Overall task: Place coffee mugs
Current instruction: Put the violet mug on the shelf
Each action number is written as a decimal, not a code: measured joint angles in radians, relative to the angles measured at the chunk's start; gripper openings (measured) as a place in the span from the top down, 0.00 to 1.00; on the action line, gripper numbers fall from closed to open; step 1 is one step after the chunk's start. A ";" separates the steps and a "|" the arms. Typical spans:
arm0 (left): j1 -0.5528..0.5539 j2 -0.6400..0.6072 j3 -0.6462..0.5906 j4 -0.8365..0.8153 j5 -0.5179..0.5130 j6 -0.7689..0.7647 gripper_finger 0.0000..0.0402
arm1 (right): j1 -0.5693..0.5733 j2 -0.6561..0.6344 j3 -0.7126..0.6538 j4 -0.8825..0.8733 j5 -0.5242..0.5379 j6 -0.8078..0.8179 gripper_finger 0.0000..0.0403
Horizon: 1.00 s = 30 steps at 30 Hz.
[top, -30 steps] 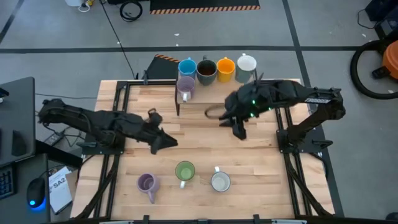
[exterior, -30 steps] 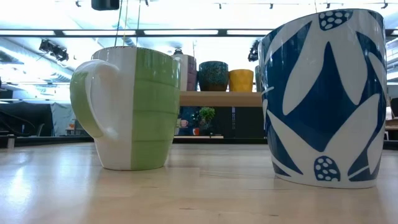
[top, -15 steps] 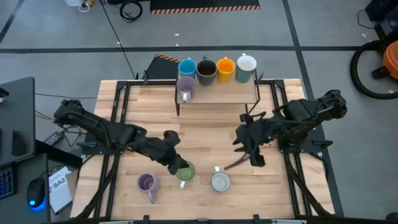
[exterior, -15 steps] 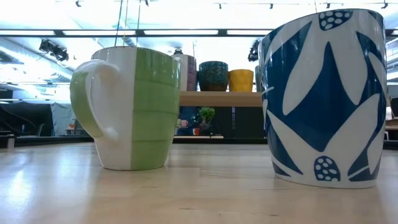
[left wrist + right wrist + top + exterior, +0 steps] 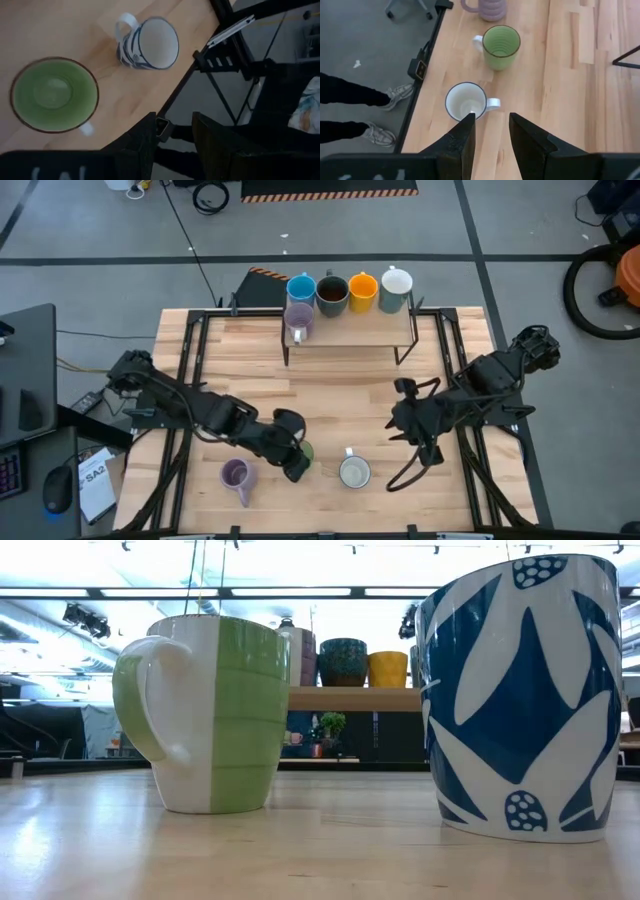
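Pale wood planks make up the table [image 5: 330,395], framed by dark rails along both sides. Off its left side lies a white slip [image 5: 94,477] that seems to read "SA2"; no other writing is legible.

Three mugs stand upright in a loose row along the near edge, mouths up. The lilac mug [image 5: 235,474] sits leftmost with its handle toward the near edge. The green mug [image 5: 305,450] is in the middle, well apart from its neighbours; in the low view its handle shows on the left. The white mug with blue leaf pattern [image 5: 354,472] has its handle pointing toward the far side.

The left gripper [image 5: 296,467] hangs over the green mug's near side, fingers parted with nothing between them. The right gripper [image 5: 427,450] hovers just right of the patterned mug, jaws likewise apart and empty. Beyond the near edge, a person's shoes [image 5: 394,95] stand on the grey floor.

Bare planks fill the table's middle.

At the far end a raised shelf [image 5: 350,330] carries a blue mug [image 5: 301,288], dark brown mug [image 5: 332,293], orange mug [image 5: 362,288] and white mug [image 5: 397,282] side by side, with a second lilac mug [image 5: 298,320] just before the blue one.
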 joint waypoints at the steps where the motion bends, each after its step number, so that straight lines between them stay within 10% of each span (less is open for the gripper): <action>1: 0.000 0.012 0.011 0.000 0.010 0.000 0.67 | 0.005 0.000 0.000 0.000 0.000 0.002 0.69; 17: -0.037 0.181 0.213 -0.163 0.045 0.220 0.67 | 0.075 0.000 0.000 0.010 0.067 0.027 0.69; 30: -0.016 0.316 0.214 0.010 0.034 0.290 0.67 | 0.075 0.000 0.000 -0.148 0.120 0.079 0.69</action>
